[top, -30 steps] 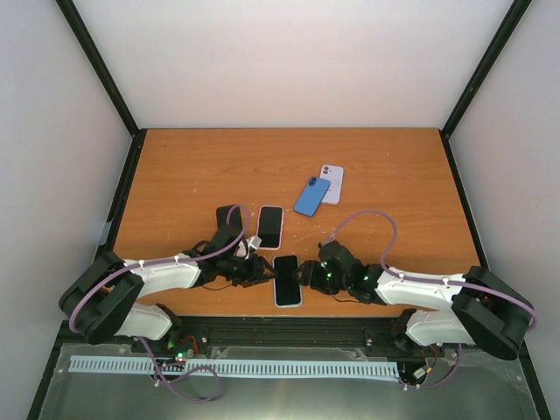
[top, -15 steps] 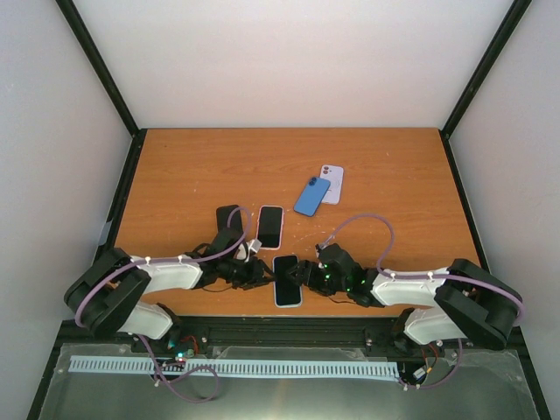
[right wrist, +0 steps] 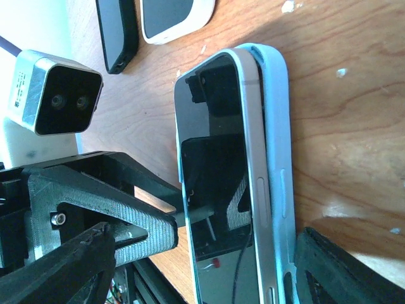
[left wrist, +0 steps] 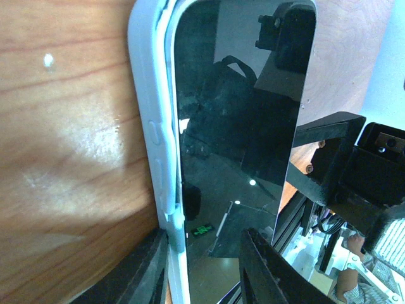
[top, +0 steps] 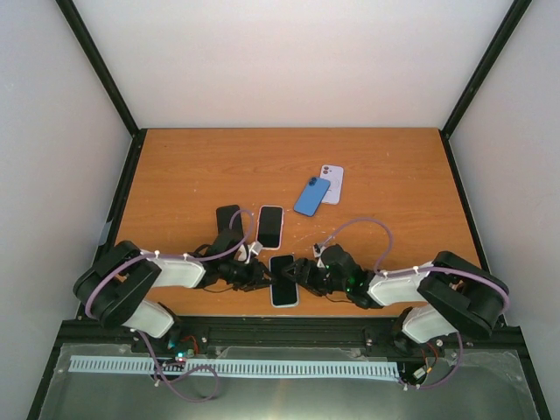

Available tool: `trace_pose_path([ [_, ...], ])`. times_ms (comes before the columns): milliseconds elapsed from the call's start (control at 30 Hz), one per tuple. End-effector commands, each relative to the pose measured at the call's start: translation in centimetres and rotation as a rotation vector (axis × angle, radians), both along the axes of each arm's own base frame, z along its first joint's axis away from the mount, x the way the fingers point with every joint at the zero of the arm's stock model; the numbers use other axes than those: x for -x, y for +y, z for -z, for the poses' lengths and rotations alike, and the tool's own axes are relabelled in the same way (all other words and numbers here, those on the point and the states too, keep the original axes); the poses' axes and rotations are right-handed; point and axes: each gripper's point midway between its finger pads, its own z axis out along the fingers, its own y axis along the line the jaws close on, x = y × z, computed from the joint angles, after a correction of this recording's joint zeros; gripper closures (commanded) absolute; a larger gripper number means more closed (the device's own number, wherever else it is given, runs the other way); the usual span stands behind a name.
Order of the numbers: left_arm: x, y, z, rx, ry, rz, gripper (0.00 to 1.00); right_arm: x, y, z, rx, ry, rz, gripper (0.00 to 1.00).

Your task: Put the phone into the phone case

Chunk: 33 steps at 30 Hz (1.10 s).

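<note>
Over the last second the right gripper (top: 302, 273) has spread its fingers and pushed in closer to the phone (top: 283, 280), its elbow swinging inward. The left gripper (top: 262, 276) has narrowed. The phone has slid slightly toward the left fingers and now lies between the two sets of fingertips.

From above, only the phone's dark glass and a pale rim show, and how it sits in that rim cannot be told. The right wrist view shows more. The phone rests on the case (right wrist: 276, 158) with its metal side band riding above the case's wall, so it is not pressed fully in. The right fingers (right wrist: 335, 266) stand wide, well apart on either side of phone and case, holding nothing. Beyond them lie a black case (right wrist: 117, 25) and a white phone (right wrist: 174, 14).

In the left wrist view the left fingers (left wrist: 149, 266) are half closed. One is against the case's corner and the other is over the glass, but whether they pinch anything cannot be told.
</note>
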Motion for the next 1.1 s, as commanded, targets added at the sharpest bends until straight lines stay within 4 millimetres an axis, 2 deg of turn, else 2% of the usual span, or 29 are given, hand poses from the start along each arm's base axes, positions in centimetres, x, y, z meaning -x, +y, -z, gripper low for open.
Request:
trace_pose_path([
  [0,-0.2,-0.7,-0.6,0.038,-0.028,0.033,0.68,0.8,3.5,-5.7,-0.272,-0.042,-0.1,0.25],
  [500,0.3,0.0,-0.1,-0.01,-0.023,0.044,0.64,1.9,4.1,-9.8,-0.502,-0.113,-0.173,0.24],
  [600,0.3,0.1,0.0,-0.014,-0.022,0.041,0.62,1.9,4.3,-9.3,-0.491,-0.103,-0.179,0.24],
  [700,0.3,0.1,0.1,-0.02,-0.022,0.04,0.62,1.9,4.3,-7.6,-0.443,-0.073,-0.176,0.25],
  [800,0.4,0.2,0.2,-0.027,-0.018,0.037,0.61,1.8,3.8,-5.4,-0.373,-0.041,-0.15,0.33],
  [933,0.3,0.3,0.2,-0.034,-0.02,0.034,0.59,1.7,3.2,-3.2,-0.29,-0.011,-0.121,0.51],
  [1067,0.0,0.6,0.3,-0.057,-0.03,0.022,0.59,1.4,3.0,-2.7,-0.256,-0.022,-0.112,0.71],
])
